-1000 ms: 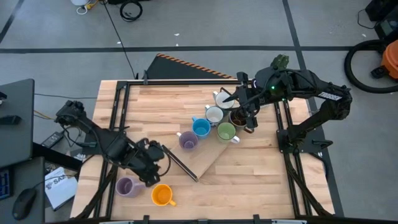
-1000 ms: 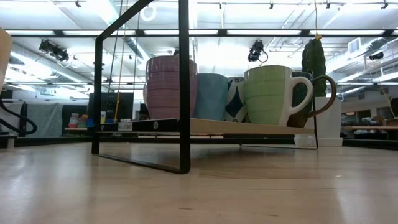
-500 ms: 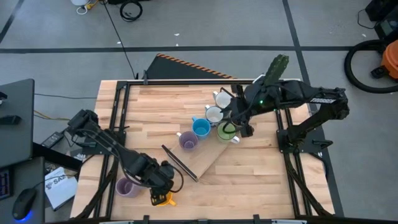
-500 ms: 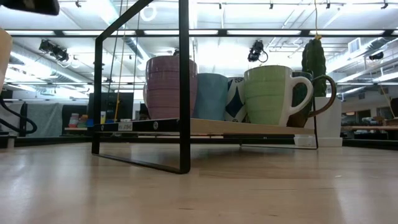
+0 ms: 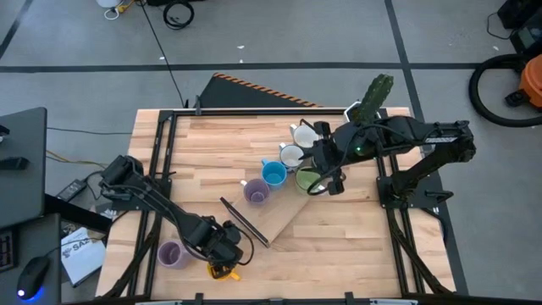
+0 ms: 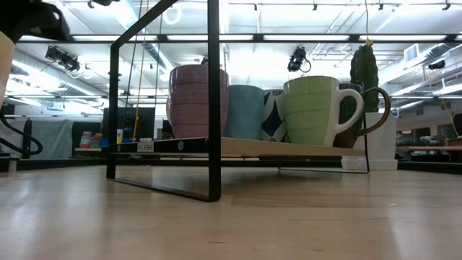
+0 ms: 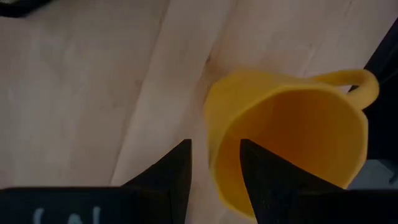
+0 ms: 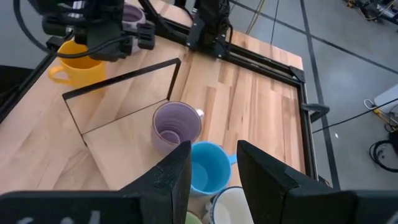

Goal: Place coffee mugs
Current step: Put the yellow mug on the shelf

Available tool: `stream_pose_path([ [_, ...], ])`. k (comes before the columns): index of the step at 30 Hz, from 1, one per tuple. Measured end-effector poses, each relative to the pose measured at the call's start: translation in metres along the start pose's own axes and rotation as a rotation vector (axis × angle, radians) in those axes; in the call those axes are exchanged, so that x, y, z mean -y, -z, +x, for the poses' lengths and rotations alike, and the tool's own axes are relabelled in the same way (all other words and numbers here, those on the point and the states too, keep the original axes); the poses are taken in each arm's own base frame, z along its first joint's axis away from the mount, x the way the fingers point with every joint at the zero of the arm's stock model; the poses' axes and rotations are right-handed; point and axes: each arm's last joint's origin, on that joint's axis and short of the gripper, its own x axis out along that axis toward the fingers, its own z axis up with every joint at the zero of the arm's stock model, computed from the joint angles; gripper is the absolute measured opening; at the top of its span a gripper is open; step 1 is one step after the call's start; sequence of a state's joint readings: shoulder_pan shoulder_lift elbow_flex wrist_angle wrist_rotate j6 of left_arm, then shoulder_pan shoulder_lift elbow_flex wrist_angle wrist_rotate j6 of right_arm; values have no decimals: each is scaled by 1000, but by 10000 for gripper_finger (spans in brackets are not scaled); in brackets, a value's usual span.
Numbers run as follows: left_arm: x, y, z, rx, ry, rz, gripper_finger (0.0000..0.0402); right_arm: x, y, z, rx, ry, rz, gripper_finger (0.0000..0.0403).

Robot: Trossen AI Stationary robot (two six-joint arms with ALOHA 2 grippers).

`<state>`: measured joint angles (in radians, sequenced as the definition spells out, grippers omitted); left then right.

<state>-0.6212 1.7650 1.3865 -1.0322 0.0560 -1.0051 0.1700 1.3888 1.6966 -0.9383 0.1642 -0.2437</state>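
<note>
Over the orange mug, the left pincer gets ready to grab.

At the near edge of the table (image 5: 356,246), the left pincer (image 7: 212,163) is open, with one finger outside the wall of the orange mug (image 7: 292,137) and one over its mouth, and it holds nothing yet. I think it should go lower so the wall sits deep between the fingers, then close slowly and lift straight up, so the mug does not tip. The left arm reaches low across the table and bends down over the mug, with a purple mug (image 5: 172,254) just beside it. Farther off, the right pincer (image 5: 326,174) is open and empty above the mugs on the wooden rack (image 5: 284,216): green (image 5: 306,180), blue (image 5: 273,174), purple (image 5: 255,191) and white (image 5: 292,156).
</note>
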Motion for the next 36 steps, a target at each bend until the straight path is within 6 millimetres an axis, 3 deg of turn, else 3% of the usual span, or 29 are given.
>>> stream_pose_path([
  [9, -2, 7, 16, -17, -28, 14, 127, 0, 0, 0, 3, 0, -20, 134],
  [16, -3, 7, 17, -14, -32, 92, 26, 0, 0, 0, 3, 1, -28, 134],
  [18, -1, 6, 14, -5, -26, 126, 24, 0, 0, 0, 3, 0, -28, 134],
  [22, 3, -7, -2, 35, 10, 162, 24, 0, 0, 0, 3, 1, -28, 134],
  [30, 13, -54, -53, 156, 302, 234, 24, 2, 0, 0, -14, 61, -50, 134],
  [36, 9, -78, -78, 176, 492, 310, 24, 8, -5, -16, -9, 110, -55, 134],
])
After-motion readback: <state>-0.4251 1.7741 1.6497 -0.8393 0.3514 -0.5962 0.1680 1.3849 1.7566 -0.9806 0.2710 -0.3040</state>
